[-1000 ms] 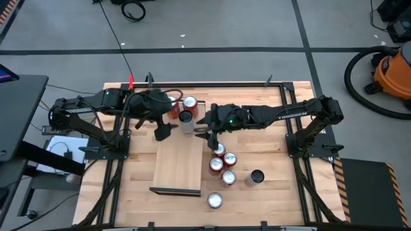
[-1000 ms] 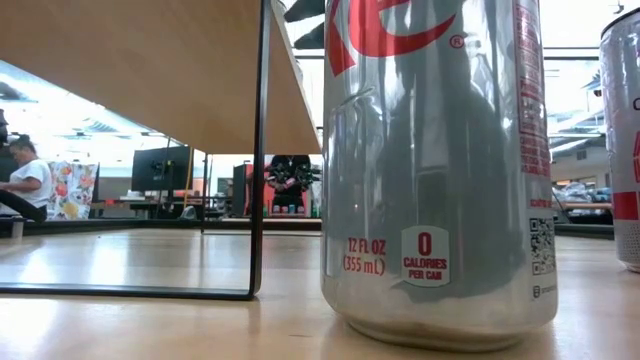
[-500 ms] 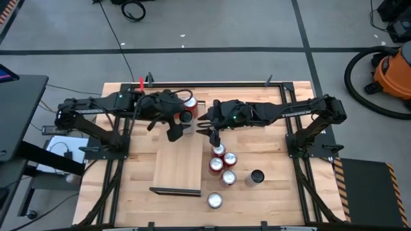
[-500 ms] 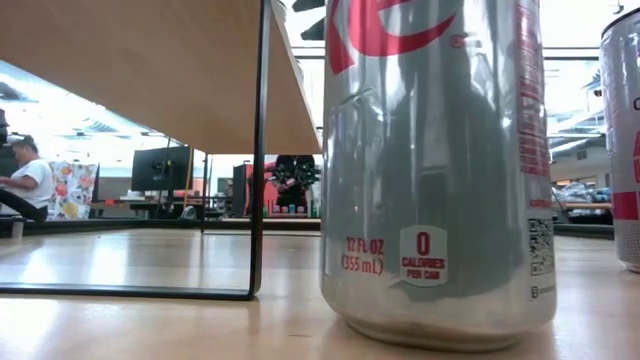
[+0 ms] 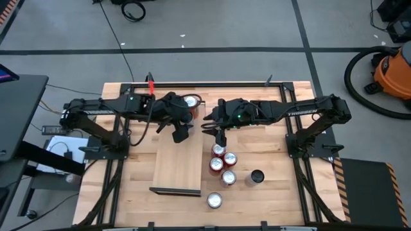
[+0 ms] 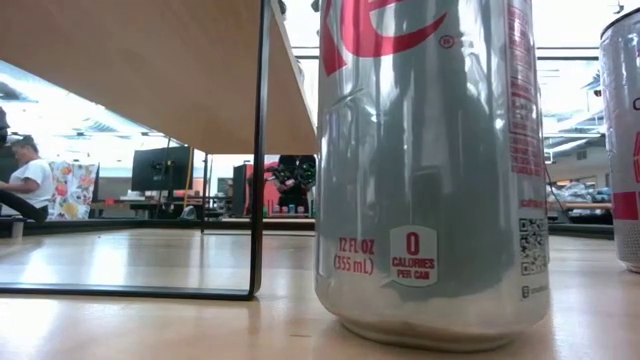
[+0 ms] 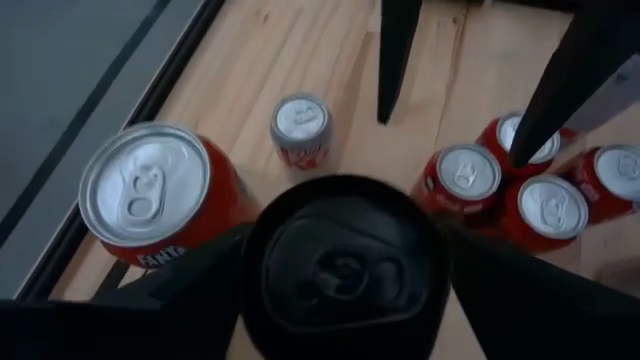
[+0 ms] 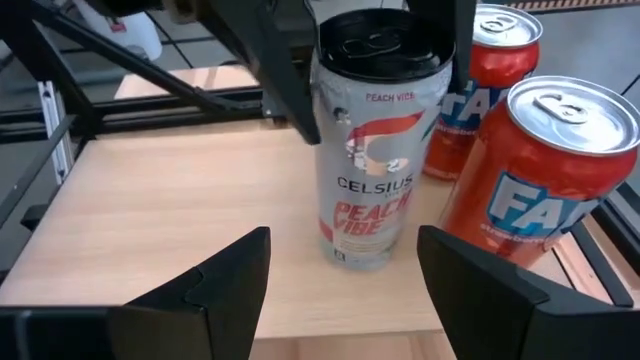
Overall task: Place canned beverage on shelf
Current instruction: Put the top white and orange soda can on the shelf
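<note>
As I read the high view with 12 o'clock at the table's far edge, the nearest thing is one silver can [image 6: 430, 170] at the 6 o'clock edge. It fills the low view, label and all. Just beyond it, toward 1 o'clock, stands one dark-topped can [image 5: 257, 176], and at 12 o'clock from the silver one sit four red cans [image 5: 222, 163] in a tight cluster.

The shelf [image 5: 176, 167] lies at 9 o'clock of that cluster, its long side running from 6 to 12. The low view alone shows its underside and dark end frame.

At the shelf's far end one black-lidded Celsius can [image 8: 370, 150] stands upright on the board. The left gripper [image 5: 181, 131] straddles this can; I cannot tell whether it is clamped on it or loose. From above the gripper hides the can, and only the wrist views show it.

The right gripper [image 5: 217, 133] hangs at 3 o'clock of it, over the table beside the shelf, its claw spread apart and empty.

Behind the Celsius can, at 12 o'clock, I count two orange cans [image 8: 540, 190] in the right wrist view. The high view shows just one top.

With one more silver can beyond the shelf, hidden from above under the right gripper, that makes ten cans. Far off in the room, the low view shows a seated person [image 6: 22, 180].
</note>
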Controlling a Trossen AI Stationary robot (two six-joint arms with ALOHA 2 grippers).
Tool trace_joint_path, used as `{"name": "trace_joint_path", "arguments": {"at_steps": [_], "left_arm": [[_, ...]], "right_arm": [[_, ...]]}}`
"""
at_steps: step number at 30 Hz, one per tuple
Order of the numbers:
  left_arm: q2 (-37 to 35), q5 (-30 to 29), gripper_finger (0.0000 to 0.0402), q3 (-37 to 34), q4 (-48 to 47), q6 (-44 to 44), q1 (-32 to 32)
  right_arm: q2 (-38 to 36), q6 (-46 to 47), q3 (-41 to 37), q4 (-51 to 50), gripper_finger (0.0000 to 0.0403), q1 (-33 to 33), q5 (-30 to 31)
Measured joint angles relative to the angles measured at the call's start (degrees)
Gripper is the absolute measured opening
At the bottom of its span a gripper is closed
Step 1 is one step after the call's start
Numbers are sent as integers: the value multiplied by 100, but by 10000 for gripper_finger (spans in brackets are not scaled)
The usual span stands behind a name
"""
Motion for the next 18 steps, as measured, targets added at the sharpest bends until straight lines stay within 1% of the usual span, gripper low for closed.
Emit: {"name": "trace_joint_path", "arguments": {"at_steps": [3,5,8,11,15,18], "left_arm": [[-30,27,293,-2,-90,24,0],[-95,155,275,0,-243,173,11],[-220,377,259,4,-482,463,82],[-424,597,260,-9,-772,718,213],[-831,621,274,-17,-1098,1036,444],[-1163,736,275,-11,-1191,1291,653]], "right_arm": [[0,-30,0,-2,263,0,0],[3,-38,0,-10,263,0,0],[4,-103,0,-9,263,0,0],[4,-114,0,-9,263,-16,0],[7,-26,0,52,263,-36,6],[7,-14,0,204,263,-37,42]]}}
